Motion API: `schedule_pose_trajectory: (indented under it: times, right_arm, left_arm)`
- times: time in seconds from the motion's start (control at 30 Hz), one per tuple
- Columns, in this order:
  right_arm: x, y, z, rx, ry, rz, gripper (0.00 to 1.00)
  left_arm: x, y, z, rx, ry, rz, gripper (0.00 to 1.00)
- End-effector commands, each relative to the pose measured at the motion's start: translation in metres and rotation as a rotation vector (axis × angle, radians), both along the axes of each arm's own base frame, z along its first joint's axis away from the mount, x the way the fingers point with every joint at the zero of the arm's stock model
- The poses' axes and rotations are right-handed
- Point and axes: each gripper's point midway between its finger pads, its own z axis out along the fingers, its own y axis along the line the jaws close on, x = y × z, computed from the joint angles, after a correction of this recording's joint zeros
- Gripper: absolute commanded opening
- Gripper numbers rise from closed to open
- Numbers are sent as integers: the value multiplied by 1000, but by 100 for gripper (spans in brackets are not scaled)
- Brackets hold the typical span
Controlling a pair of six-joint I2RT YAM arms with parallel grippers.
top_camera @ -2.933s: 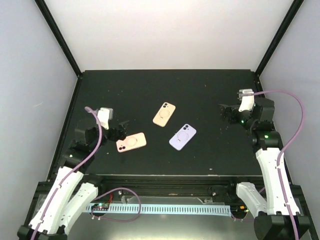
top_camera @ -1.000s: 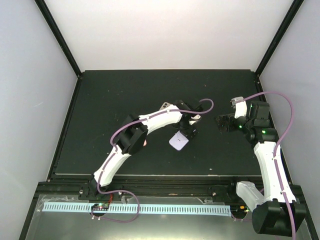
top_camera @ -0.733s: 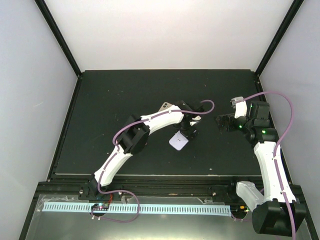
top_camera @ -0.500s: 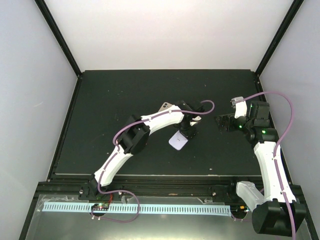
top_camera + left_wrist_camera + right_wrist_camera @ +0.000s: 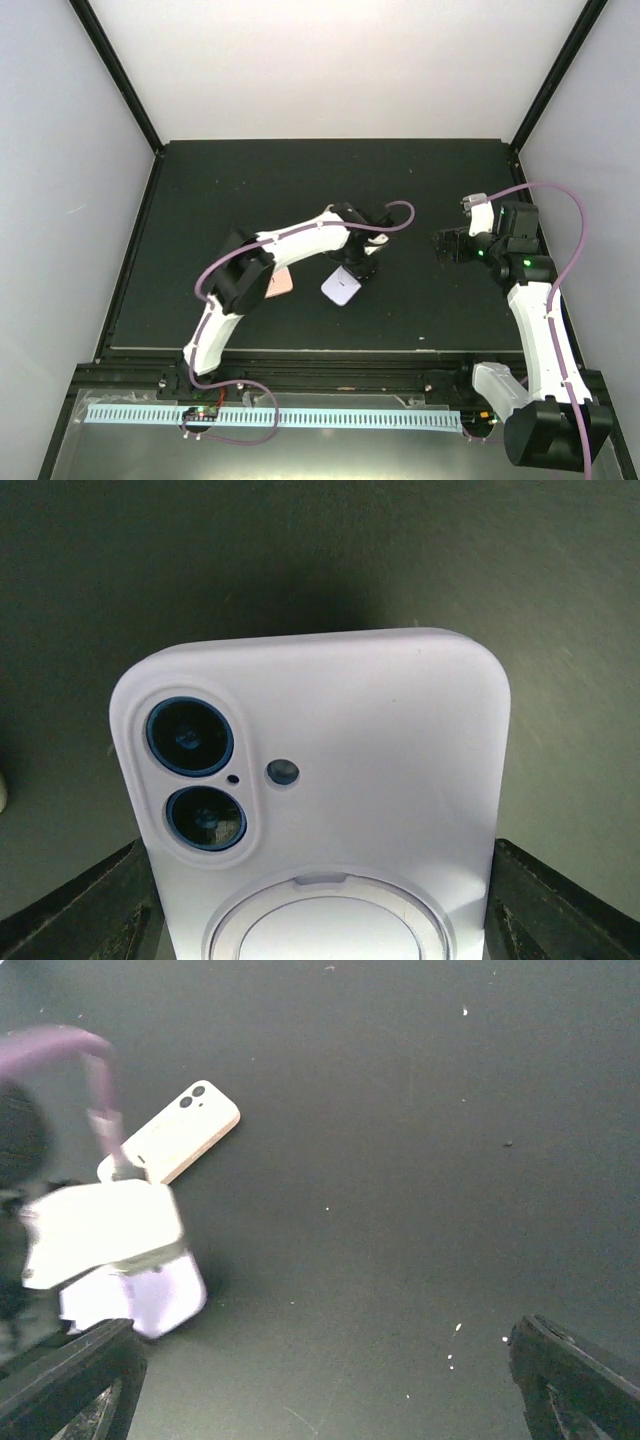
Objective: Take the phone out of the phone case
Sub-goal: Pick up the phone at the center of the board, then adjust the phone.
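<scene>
Left fingers (image 5: 80, 910) grip lilac phone (image 5: 340, 780) — cream phone (image 5: 180, 1132), pink phone (image 5: 284, 283) make three; right fingers (image 5: 570, 1380) parted.

Both the left arm (image 5: 298, 234) and the right arm (image 5: 537, 322) are built of smooth white shells linked by chunky black joints, each trailed by a loose purple cable (image 5: 545, 184), with small green lights (image 5: 521, 263) glowing on the right one's dark housings.

Overhead and wrist views share the lilac phone (image 5: 342, 290)
</scene>
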Motion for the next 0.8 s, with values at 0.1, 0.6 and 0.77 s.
schedule_pose_trajectory:
  times: [0.1, 0.6, 0.77]
  right_arm:
    - [4, 0, 4, 11, -20, 0, 100]
    - [-83, 99, 69, 262, -124, 715, 100]
    - [-100, 135, 84, 306, -109, 854, 100]
  left_arm:
    - [-8, -2, 129, -363, -188, 47, 58]
    - [-57, 73, 315, -1134, -587, 144, 60]
    - [-60, 98, 335, -1269, -639, 192, 61]
